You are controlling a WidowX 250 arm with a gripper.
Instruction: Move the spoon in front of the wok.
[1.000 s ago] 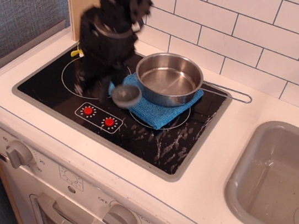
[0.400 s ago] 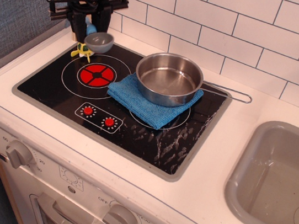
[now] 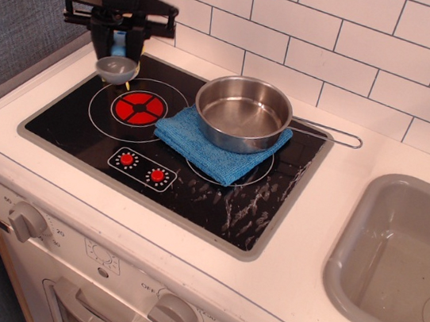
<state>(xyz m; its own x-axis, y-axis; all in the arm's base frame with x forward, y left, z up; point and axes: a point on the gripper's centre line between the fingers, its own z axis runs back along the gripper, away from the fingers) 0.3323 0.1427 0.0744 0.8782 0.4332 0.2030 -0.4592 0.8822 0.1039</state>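
Observation:
The wok (image 3: 242,114) is a round shiny steel pan with a thin wire handle pointing right. It rests on a blue cloth (image 3: 218,152) in the middle of the black hob. My gripper (image 3: 120,39) hangs over the hob's back left corner, well to the left of the wok. It is shut on the light-blue handle of the spoon (image 3: 116,69). The spoon's grey bowl hangs below the fingers, just above the hob's back left edge.
A red-lit burner (image 3: 138,107) lies between the spoon and the cloth. Two red control dots (image 3: 142,168) sit at the hob's front. A grey sink (image 3: 393,258) is at the right. The white tiled wall stands behind. The toy turtle is hidden behind the spoon bowl.
My gripper, with the spoon in it, has moved from beside the cloth at the hob's middle back to the back left corner, then shifted slightly left and lower.

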